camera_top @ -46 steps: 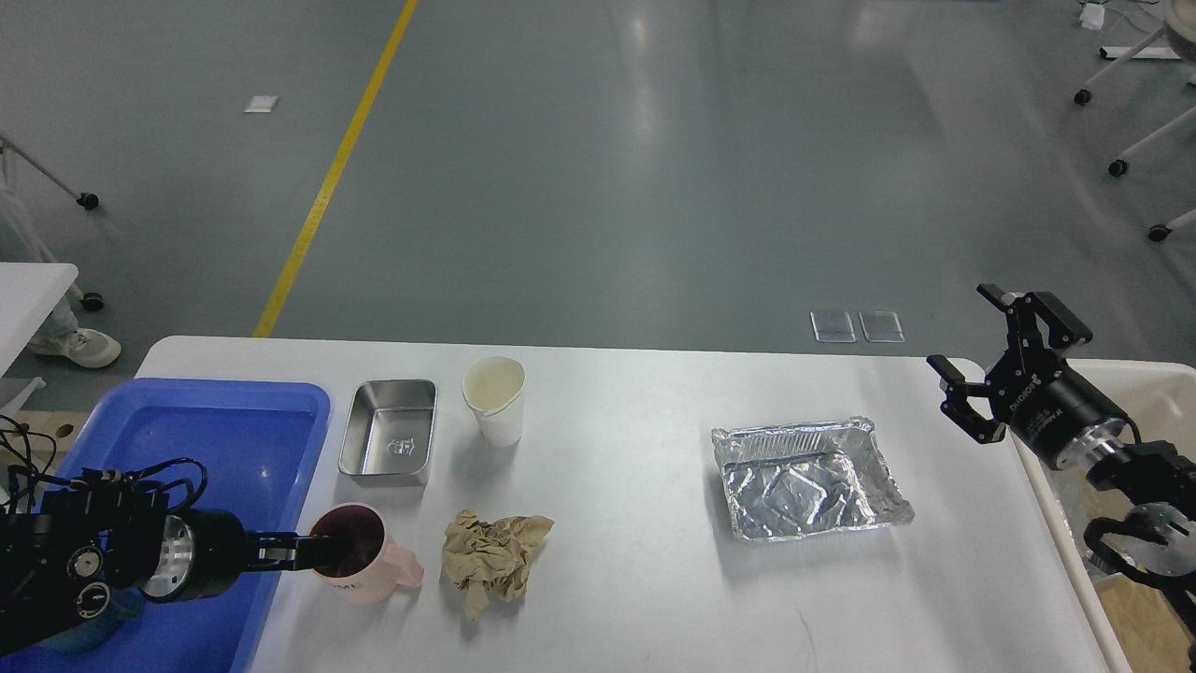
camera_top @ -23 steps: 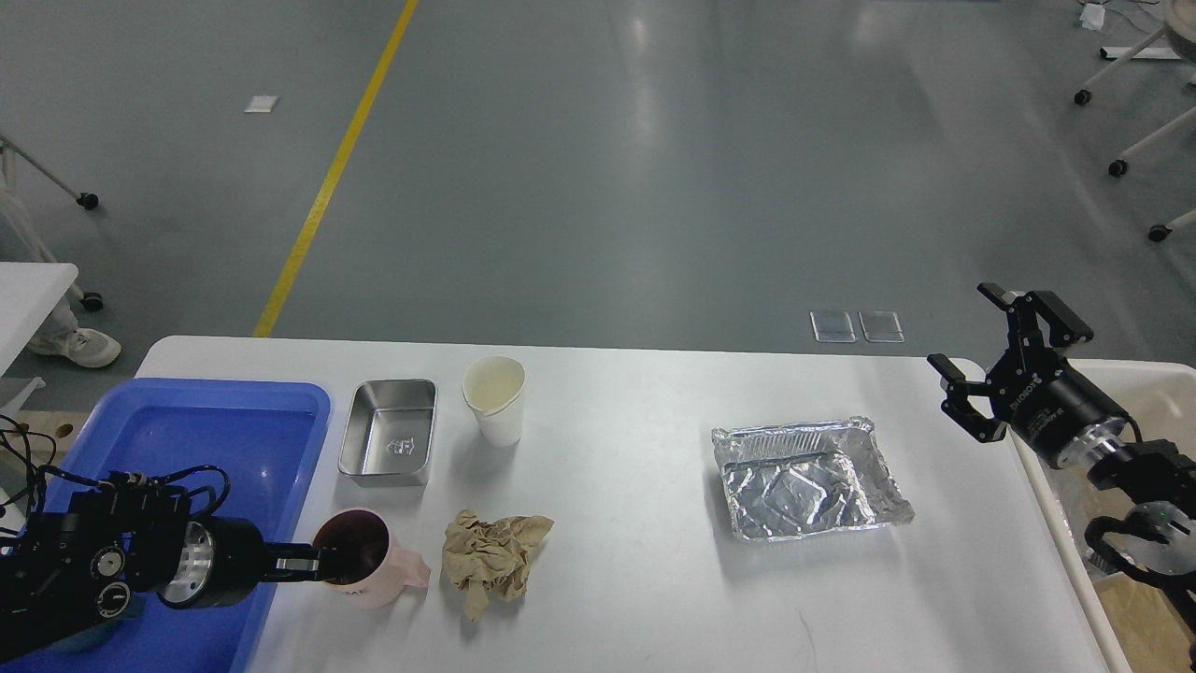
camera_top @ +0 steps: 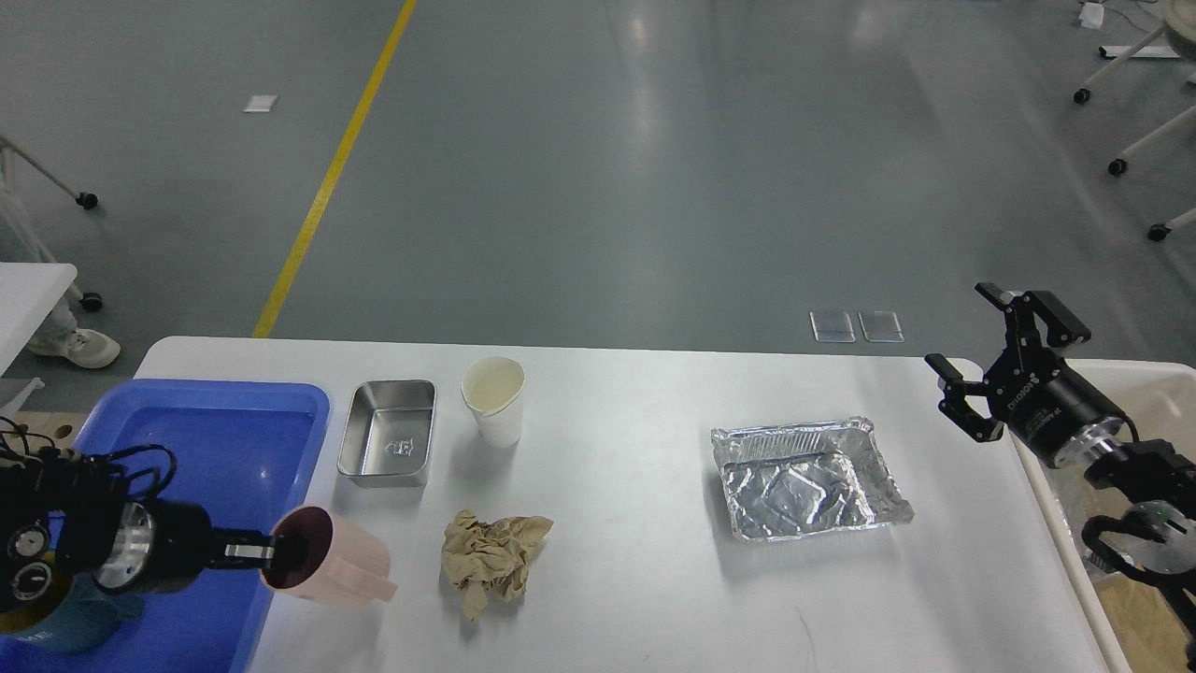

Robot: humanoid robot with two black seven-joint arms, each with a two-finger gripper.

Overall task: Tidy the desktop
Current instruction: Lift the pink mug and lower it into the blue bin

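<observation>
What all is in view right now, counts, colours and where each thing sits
desktop: one, white, fills the lower view
tray: one, blue plastic, at the left edge of the desktop
mugs: two, one teal in the tray, one pink with a dark inside, tipped on its side at the tray's right rim, held
steel box: one, silver, right of the tray
paper cup: one, white, upright, right of the steel box
crumpled paper: one, tan, near edge, centre-left
foil pan: one, silver, right of centre
bin: one, beige, off the right edge
left gripper: black, shut on the pink mug's rim
right gripper: black, open, above the right edge
</observation>
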